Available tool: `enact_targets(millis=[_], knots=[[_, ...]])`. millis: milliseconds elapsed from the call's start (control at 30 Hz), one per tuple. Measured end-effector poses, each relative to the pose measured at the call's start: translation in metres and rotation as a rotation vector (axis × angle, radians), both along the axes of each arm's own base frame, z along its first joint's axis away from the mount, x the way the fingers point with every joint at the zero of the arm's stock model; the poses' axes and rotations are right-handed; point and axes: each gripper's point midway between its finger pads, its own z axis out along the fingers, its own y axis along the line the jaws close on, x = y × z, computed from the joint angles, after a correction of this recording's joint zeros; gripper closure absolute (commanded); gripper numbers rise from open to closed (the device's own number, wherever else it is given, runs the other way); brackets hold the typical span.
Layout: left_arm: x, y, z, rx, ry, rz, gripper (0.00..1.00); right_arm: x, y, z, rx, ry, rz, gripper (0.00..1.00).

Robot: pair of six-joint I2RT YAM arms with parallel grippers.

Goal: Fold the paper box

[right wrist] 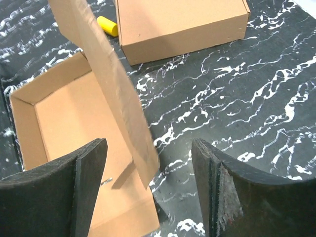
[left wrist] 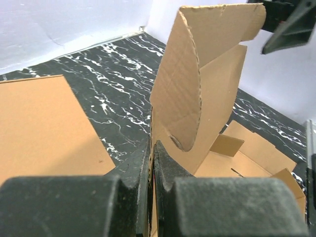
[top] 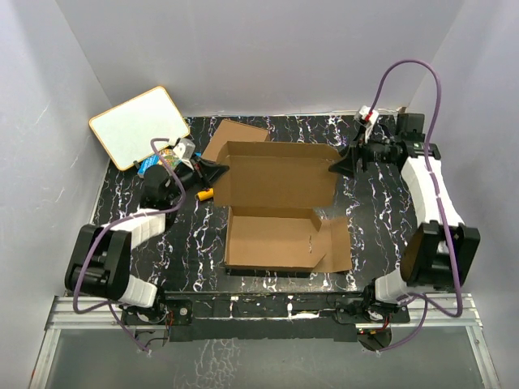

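Black marble-pattern table (top: 381, 235) carries every item. Paper box (top: 272, 211) occupies the centre of the top view, partly formed. Its tray (top: 268, 241) lies flat at 6 o'clock with some walls raised and a right-hand panel not yet turned up. Its lid (top: 276, 174) stands raised from the hinge line at 12 o'clock of the tray. A closed flat box (top: 239, 132) lies close behind the lid at 11 o'clock and is judged to play no part in the operation. A whiteboard (top: 136, 126) with an orange rim sits in the far corner at 10 o'clock. Left gripper (left wrist: 153, 148) is stationed at the lid's 9 o'clock edge. Its fingers (left wrist: 168, 173) are pressed together with a sliver of cardboard between them, so they are judged clamped on the lid's lower side edge. This grip props the lid upright, and the curled side flap (left wrist: 182, 98) rises directly above the fingers. Right gripper (right wrist: 148, 148) is stationed at the lid's 3 o'clock edge. Its fingers (right wrist: 89, 187) are spread wide and straddle the opposite flap without visible contact, a position suited to closing on that flap and bending it inward. The step in hand is therefore judged to be side-flap folding, ahead of lowering the lid. The smallest item is a yellow cylinder (right wrist: 107, 25), near the flat box and, in the top view, just beside the left gripper at its 6 o'clock.
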Motion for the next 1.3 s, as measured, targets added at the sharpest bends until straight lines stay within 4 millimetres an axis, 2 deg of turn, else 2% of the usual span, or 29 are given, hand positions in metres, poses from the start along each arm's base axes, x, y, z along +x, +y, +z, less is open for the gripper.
enact_targets(millis=[100, 200, 333, 467, 567, 700, 1100, 1300], knots=[[-0.011, 0.009, 0.001, 0.003, -0.020, 0.067, 1.00, -0.016, -0.002, 0.006, -0.013, -0.053, -0.038, 0.21], [-0.026, 0.016, 0.003, 0.006, -0.039, 0.128, 1.00, -0.034, -0.002, 0.001, -0.007, -0.065, -0.073, 0.19], [-0.044, 0.022, 0.010, 0.001, -0.080, 0.188, 1.00, -0.055, 0.000, -0.028, 0.021, -0.021, -0.132, 0.19], [-0.059, 0.022, 0.013, 0.003, -0.105, 0.231, 1.00, -0.065, -0.002, -0.063, 0.031, 0.056, -0.183, 0.15], [-0.071, 0.020, 0.007, 0.013, -0.107, 0.247, 1.00, -0.067, -0.009, -0.084, 0.008, 0.101, -0.235, 0.13], [-0.080, 0.019, 0.001, 0.015, -0.103, 0.269, 1.00, -0.061, -0.019, -0.090, -0.019, 0.103, -0.297, 0.13], [-0.074, 0.033, 0.008, -0.007, -0.102, 0.377, 1.00, -0.058, -0.044, -0.113, -0.075, 0.132, -0.393, 0.19], [-0.072, 0.036, 0.009, -0.024, -0.088, 0.397, 1.00, -0.061, -0.049, -0.142, -0.114, 0.218, -0.393, 0.20]])
